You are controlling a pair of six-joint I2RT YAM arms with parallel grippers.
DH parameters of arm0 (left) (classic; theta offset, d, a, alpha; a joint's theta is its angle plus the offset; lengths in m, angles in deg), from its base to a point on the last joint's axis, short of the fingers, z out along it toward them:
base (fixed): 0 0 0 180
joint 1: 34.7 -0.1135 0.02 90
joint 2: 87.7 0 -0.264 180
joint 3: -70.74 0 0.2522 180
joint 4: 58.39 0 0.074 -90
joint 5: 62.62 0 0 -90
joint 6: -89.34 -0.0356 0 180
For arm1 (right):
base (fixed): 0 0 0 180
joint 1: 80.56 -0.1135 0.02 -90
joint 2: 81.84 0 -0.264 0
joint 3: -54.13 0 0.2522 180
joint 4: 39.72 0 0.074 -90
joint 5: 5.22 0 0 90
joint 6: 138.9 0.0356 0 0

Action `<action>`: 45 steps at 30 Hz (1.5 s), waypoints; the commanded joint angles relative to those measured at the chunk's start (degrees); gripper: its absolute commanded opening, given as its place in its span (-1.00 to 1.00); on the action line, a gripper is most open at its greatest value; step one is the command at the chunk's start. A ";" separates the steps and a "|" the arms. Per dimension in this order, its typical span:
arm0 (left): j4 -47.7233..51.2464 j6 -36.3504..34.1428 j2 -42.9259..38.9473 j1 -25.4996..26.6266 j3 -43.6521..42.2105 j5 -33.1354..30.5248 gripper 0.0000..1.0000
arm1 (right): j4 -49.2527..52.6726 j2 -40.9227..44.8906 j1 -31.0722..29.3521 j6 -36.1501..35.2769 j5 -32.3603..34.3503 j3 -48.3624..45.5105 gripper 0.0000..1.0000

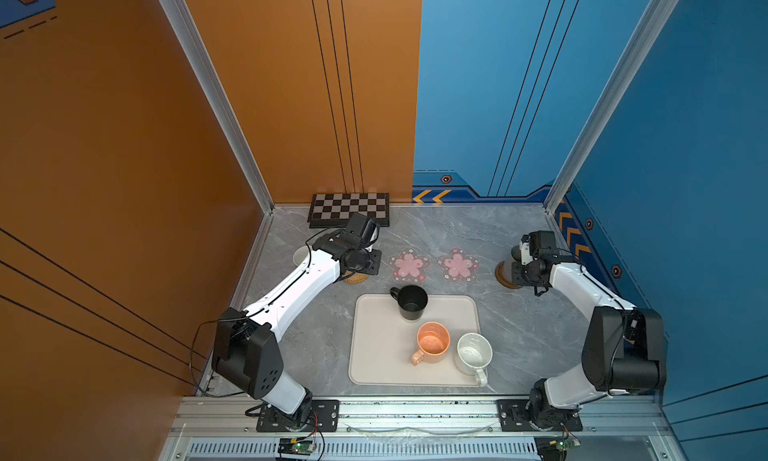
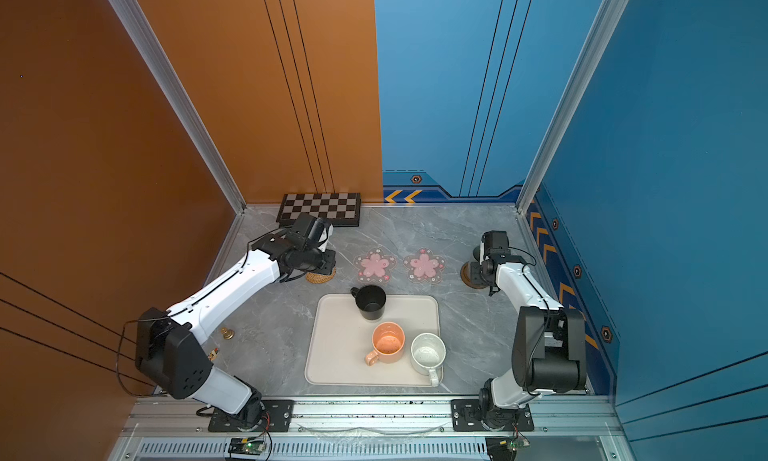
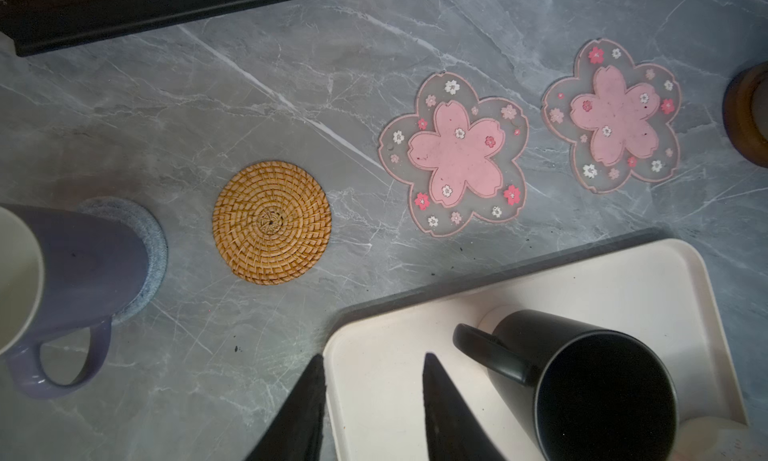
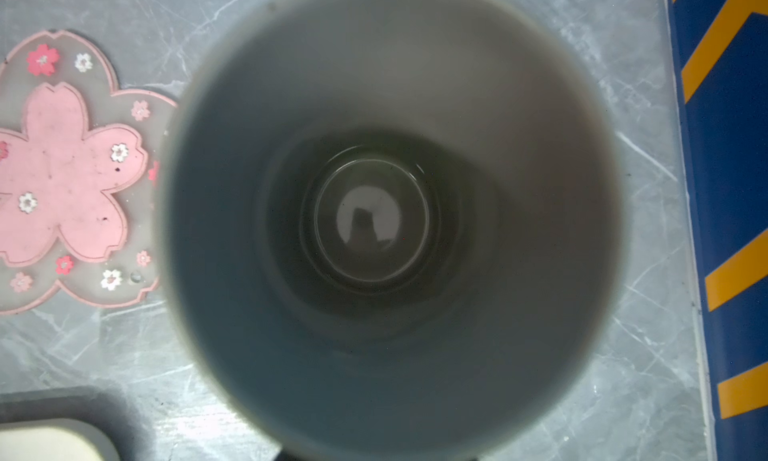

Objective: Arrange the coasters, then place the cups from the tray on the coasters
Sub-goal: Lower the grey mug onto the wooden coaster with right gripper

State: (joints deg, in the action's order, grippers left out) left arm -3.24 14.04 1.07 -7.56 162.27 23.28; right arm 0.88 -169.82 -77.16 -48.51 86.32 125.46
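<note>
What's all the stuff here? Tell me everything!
tray: one, cream, front middle
black mug, orange mug, white mug: one each, on tray
lavender mug: one, purple, far left
grey mug: one, grey, far right
flower coasters: two, pink, behind tray
rattan coaster: one, tan, left of those
blue coaster: one, pale blue, under lavender mug
wooden coaster: one, brown, under grey mug
board: one, checkered, back wall
gold piece: one, small, left side
left gripper: black, open, near rattan coaster
right gripper: black, at grey mug

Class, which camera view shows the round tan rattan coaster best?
The left wrist view: the round tan rattan coaster lies whole and uncovered. Both top views show only its edge under the left arm. The right wrist view lacks it.
</note>
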 commanded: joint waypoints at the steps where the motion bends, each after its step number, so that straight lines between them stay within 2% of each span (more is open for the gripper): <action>1: 0.29 0.90 -2.20 0.71 -0.60 -1.09 -0.19 | -0.29 -0.72 0.25 0.47 1.55 0.97 -0.40; 6: 0.41 0.86 -2.90 0.90 -0.86 -1.34 -0.19 | 0.49 -0.52 0.19 0.75 1.71 1.34 -0.33; 17: 0.36 1.03 -4.29 1.42 -2.24 -1.54 -0.19 | 1.90 1.06 -0.42 1.02 2.79 1.33 -0.32; 25: 0.32 0.99 -6.92 1.61 -4.44 -2.38 -0.19 | 2.87 1.07 -0.67 1.81 4.77 1.50 -0.19; 45: 0.34 0.75 -9.32 1.61 -6.22 -2.10 -0.19 | 6.17 0.99 -0.85 2.00 9.33 2.03 -0.16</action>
State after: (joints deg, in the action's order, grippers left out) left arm -3.24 14.41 -7.15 -6.45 157.29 21.81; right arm 4.53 -169.82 -77.67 -47.16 93.12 126.02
